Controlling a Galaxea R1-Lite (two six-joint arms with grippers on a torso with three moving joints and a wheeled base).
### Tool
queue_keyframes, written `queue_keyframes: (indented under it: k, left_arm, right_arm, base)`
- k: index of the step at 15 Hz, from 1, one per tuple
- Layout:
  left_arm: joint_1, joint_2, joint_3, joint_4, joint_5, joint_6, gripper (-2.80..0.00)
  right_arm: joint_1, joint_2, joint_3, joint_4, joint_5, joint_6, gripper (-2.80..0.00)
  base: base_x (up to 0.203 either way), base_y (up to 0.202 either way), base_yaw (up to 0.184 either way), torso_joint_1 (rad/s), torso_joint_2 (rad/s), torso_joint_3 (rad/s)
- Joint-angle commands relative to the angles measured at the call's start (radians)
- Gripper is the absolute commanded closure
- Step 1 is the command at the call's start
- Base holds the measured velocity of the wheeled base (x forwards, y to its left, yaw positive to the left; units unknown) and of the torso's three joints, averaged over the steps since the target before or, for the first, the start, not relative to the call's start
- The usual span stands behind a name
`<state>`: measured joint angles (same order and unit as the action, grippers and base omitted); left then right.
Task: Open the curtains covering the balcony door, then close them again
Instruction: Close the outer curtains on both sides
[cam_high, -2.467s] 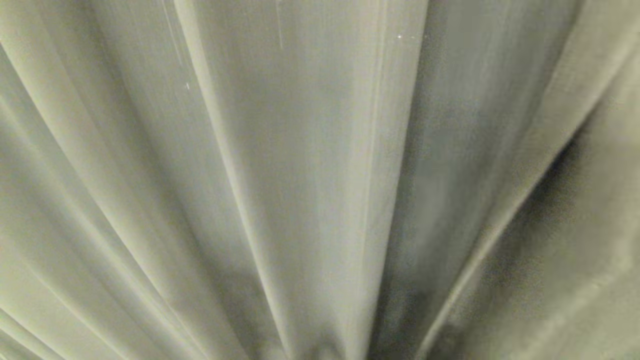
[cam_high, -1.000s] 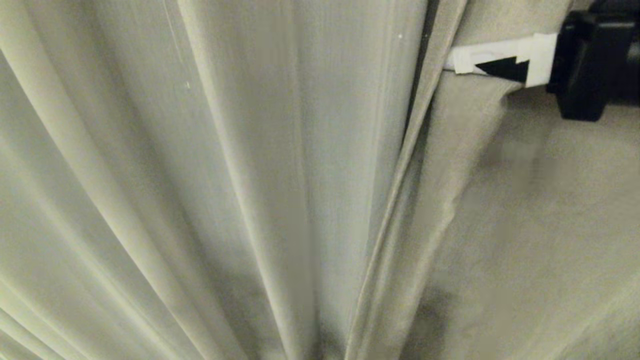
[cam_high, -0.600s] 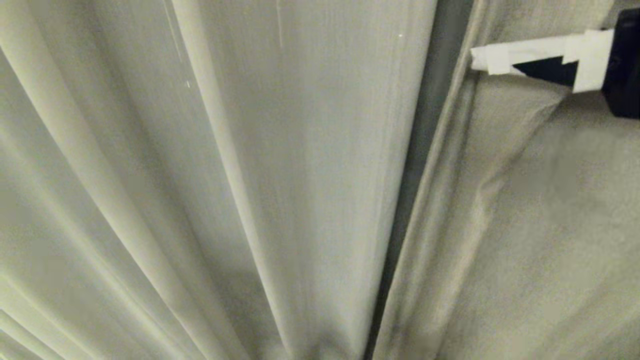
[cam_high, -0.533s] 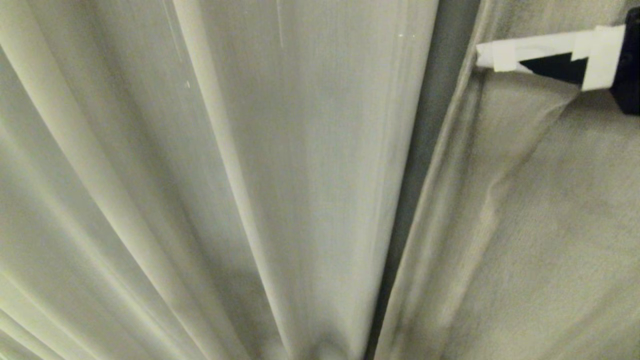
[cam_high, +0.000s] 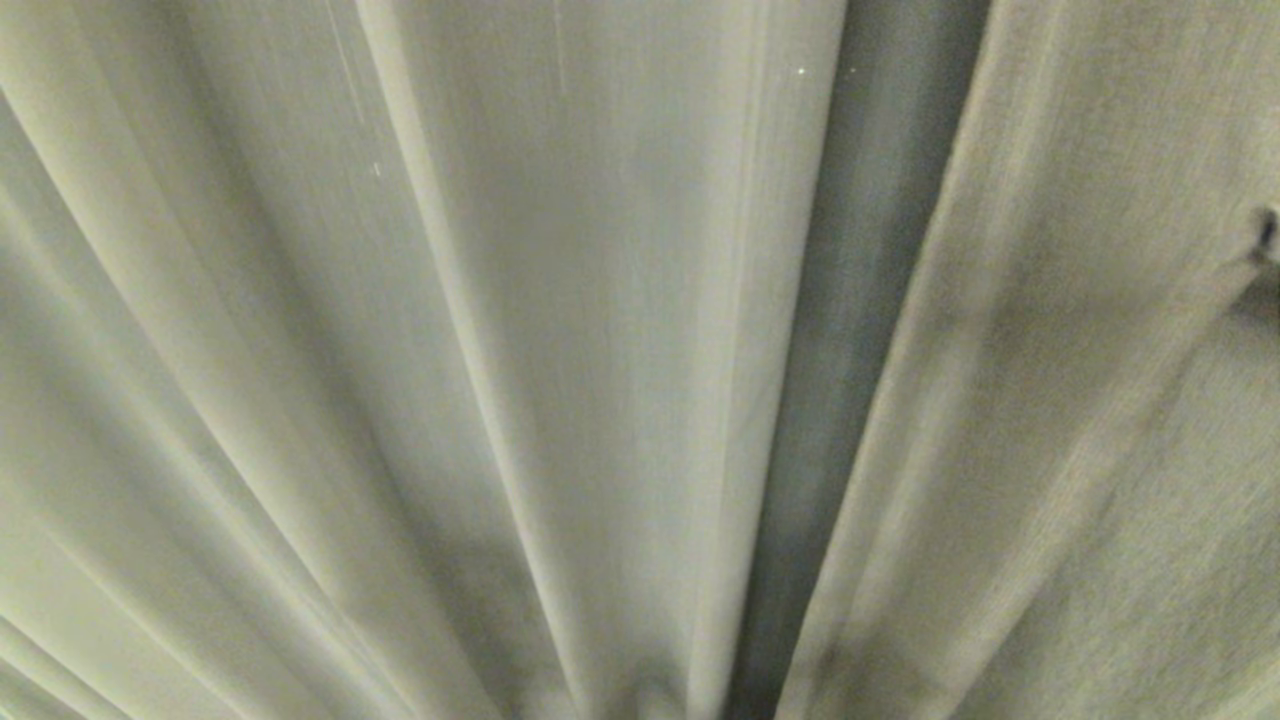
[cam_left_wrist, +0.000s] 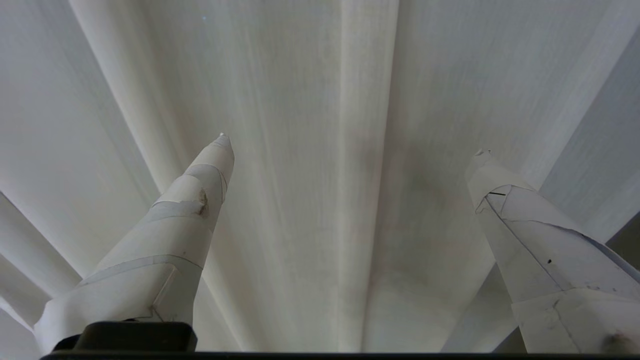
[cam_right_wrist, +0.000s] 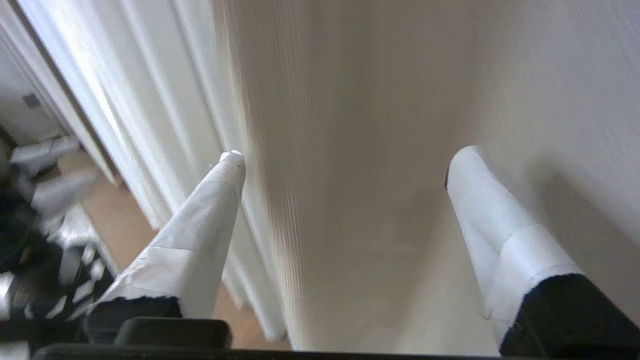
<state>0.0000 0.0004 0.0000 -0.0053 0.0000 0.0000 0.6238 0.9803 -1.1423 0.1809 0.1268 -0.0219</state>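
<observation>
Two cream pleated curtains fill the head view: the left panel (cam_high: 600, 300) and the right panel (cam_high: 1100, 400). A narrow dark grey gap (cam_high: 870, 300) runs between their hemmed edges. The balcony door is hidden behind them. No gripper shows in the head view. In the right wrist view my right gripper (cam_right_wrist: 347, 153) is open, its white-taped fingers (cam_right_wrist: 200, 235) wide apart. A beige fold of curtain (cam_right_wrist: 360, 150) hangs just beyond them, not pinched. My left gripper (cam_left_wrist: 351, 145) is open too, parked facing pleated curtain (cam_left_wrist: 325, 100) and holding nothing.
The right wrist view shows a strip of wooden floor (cam_right_wrist: 125, 220) beside the curtain's lower pleats. Blurred dark and white clutter (cam_right_wrist: 40, 240) lies beyond it. A small dark pucker (cam_high: 1265, 235) marks the right panel at the edge of the head view.
My right gripper, shut on the right panel's edge a second ago, has opened and left the head view. The freed panel has swung right and the gap has widened.
</observation>
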Motion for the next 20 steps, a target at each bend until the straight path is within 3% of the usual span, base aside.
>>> queue_keyframes:
  k: [1, 2, 5, 8, 12, 14, 15, 17, 20]
  left_arm:
    - [0.000, 0.000, 0.000, -0.001, 0.000, 0.000, -2.80]
    - [0.000, 0.000, 0.000, -0.001, 0.000, 0.000, -2.80]
    - [0.000, 0.000, 0.000, -0.001, 0.000, 0.000, -2.80]
    - [0.000, 0.000, 0.000, -0.001, 0.000, 0.000, -2.80]
    - [0.000, 0.000, 0.000, -0.001, 0.000, 0.000, -2.80]
    - [0.000, 0.000, 0.000, -0.001, 0.000, 0.000, -2.80]
    - [0.000, 0.000, 0.000, -0.001, 0.000, 0.000, -2.80]
    - [0.000, 0.000, 0.000, 0.000, 0.000, 0.000, -2.80]
    - [0.000, 0.000, 0.000, -0.001, -0.001, 0.000, -2.80]
  right_arm:
    - [-0.015, -0.221, 0.117, 0.045, 0.001, 0.002, -2.80]
    - [-0.023, -0.280, 0.159, 0.068, 0.001, 0.003, 0.00]
    - [-0.040, -0.379, 0.252, 0.095, -0.002, 0.004, 0.00]
    - [-0.195, -0.385, 0.296, 0.095, -0.063, 0.065, 0.00]
    - [-0.618, -0.371, 0.364, 0.095, -0.087, 0.142, 0.00]
    - [-0.836, -0.392, 0.413, 0.094, -0.034, 0.152, 0.00]
    - [-0.908, -0.425, 0.451, 0.089, 0.018, 0.157, 0.00]
    - [-0.926, -0.504, 0.523, 0.067, 0.074, 0.137, 0.00]
    - [-0.746, -0.605, 0.699, -0.072, 0.081, 0.041, 0.00]
  base:
    - [0.000, 0.000, 0.000, 0.000, 0.00, 0.000]
    - [0.000, 0.000, 0.000, 0.000, 0.00, 0.000]
    - [0.000, 0.000, 0.000, 0.000, 0.00, 0.000]
    - [0.000, 0.000, 0.000, 0.000, 0.00, 0.000]
    - [0.000, 0.000, 0.000, 0.000, 0.00, 0.000]
    - [0.000, 0.000, 0.000, 0.000, 0.00, 0.000]
    - [0.000, 0.000, 0.000, 0.000, 0.00, 0.000]
    - [0.000, 0.000, 0.000, 0.000, 0.00, 0.000]
    - [0.000, 0.000, 0.000, 0.000, 0.00, 0.000]
